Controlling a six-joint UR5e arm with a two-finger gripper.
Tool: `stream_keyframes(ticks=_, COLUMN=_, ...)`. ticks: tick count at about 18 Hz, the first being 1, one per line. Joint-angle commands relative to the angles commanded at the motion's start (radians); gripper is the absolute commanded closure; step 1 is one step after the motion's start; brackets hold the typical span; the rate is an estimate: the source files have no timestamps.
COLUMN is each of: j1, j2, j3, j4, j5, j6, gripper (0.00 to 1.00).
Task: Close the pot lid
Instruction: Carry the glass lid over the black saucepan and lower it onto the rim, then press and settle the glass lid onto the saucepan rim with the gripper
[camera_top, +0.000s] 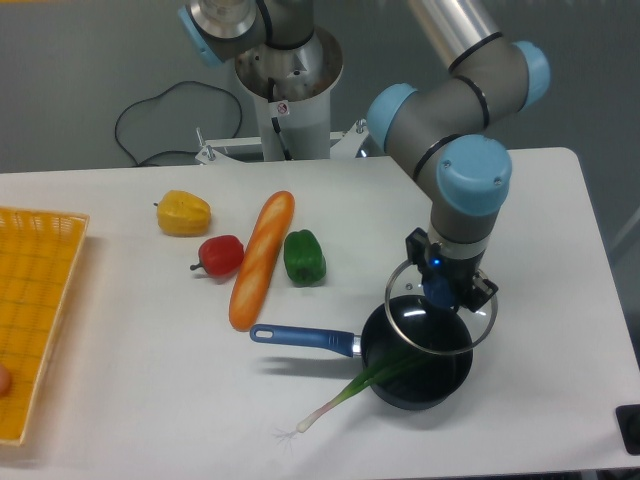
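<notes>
The dark round pot (420, 385) with a long blue handle (300, 337) sits near the table's front edge, and a spring onion (365, 383) lies in it with its root end hanging over the rim. My gripper (441, 290) is shut on the blue knob of the pot lid (440, 308), a clear glass disc with a metal rim. The lid hangs just above the pot's upper right part, overlapping its rim and offset slightly to the right and back.
A baguette (260, 259), green pepper (304, 257), red pepper (221, 255) and yellow pepper (184, 213) lie left of the pot. A yellow basket (35, 300) stands at the left edge. The arm's base (285, 90) rises at the back.
</notes>
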Motion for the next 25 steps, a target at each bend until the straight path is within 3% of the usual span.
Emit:
stream_keyframes(ticks=14, j1=-0.034, j2=-0.058, j3=0.074, j4=0.006, j5=-0.002, j6=-0.061, gripper=0.41)
stream_keyframes(ticks=25, j1=-0.045, j2=-0.078, j3=0.081, j4=0.009, j5=-0.005, j6=-0.097, gripper=0.41)
